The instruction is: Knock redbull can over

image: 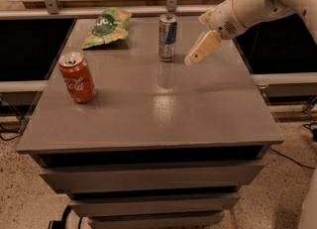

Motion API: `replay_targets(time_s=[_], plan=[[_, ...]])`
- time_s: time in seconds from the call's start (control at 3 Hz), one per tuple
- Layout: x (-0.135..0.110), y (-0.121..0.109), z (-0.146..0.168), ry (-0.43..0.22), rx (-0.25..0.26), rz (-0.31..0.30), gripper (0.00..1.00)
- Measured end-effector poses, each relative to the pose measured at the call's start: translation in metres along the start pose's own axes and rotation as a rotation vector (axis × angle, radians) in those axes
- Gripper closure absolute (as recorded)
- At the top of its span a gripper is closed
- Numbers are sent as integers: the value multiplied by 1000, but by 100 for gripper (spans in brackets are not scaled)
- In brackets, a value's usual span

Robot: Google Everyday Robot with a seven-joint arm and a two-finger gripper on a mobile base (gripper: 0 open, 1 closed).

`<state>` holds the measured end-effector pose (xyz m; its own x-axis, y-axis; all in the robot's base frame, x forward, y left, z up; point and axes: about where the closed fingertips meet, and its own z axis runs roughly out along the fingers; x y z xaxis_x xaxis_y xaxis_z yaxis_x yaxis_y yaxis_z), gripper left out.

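A: What is sitting at the left of the grey table [198,119]?

B: 1 red Coca-Cola can [77,77] is standing upright near the left edge, about midway between front and back. Behind it and a little to the right, a green snack bag [106,26] is lying flat near the back edge.

A: And where is the redbull can?

B: The redbull can [167,38] is standing upright in the back half of the table, close to the middle from side to side. It is sitting to the right of the bag and well apart from the red can. The glossy top is showing a faint reflection just in front of it.

A: Where is the gripper?

B: The gripper [192,58] is hanging just beside the redbull can, on its right, pointing down and to the left. Its tip is sitting level with the lower part of the can, and a narrow gap is showing between the 2, so they are not touching.

A: Is it gripping anything?

B: It is holding nothing that I am able to see. It is fully open. The white arm [252,7] is reaching in from the upper right corner.
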<state>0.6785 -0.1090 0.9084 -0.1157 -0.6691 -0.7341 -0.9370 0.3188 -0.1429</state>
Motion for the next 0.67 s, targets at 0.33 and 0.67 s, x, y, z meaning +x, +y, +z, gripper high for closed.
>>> replay_targets(time_s=[0.33, 0.67], plan=[[-4, -4, 9, -55, -6, 38, 0], [-11, -4, 23, -116, -26, 69, 0]])
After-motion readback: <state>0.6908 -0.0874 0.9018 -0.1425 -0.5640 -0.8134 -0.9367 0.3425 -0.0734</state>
